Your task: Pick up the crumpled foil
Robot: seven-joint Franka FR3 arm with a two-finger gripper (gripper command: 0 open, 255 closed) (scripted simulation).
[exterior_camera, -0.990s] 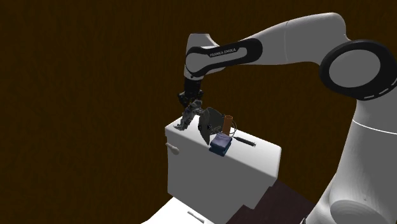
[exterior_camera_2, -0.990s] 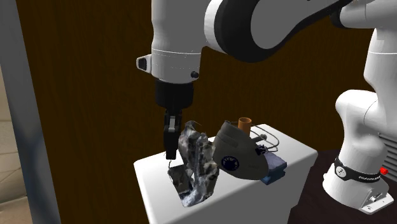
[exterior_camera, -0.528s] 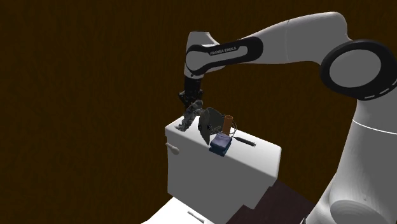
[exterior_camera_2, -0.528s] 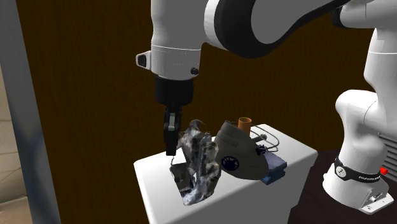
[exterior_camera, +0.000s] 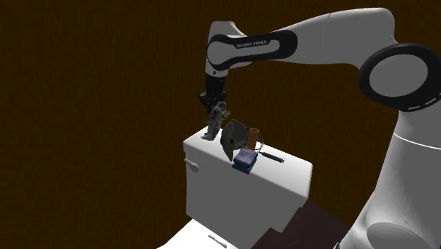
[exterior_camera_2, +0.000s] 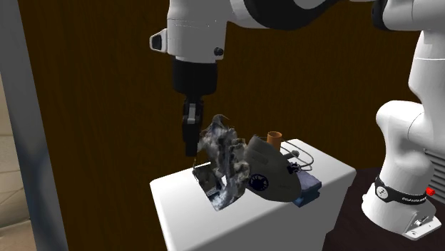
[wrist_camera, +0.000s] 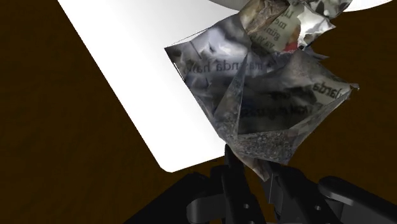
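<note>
Wrist view: the pincer (wrist_camera: 254,168) clamps the crumpled foil (wrist_camera: 262,95), which hides part of the white top (wrist_camera: 137,73) behind.

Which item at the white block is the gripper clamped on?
The crumpled silver printed foil: the black gripper clasps its edge. The dark grey domed object and small blue box sit untouched on the white block.

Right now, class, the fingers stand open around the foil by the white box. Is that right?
No. The fingers are shut on the foil, clasping its lower corner, as the wrist view shows. The rest holds: it is by the white box.
</note>
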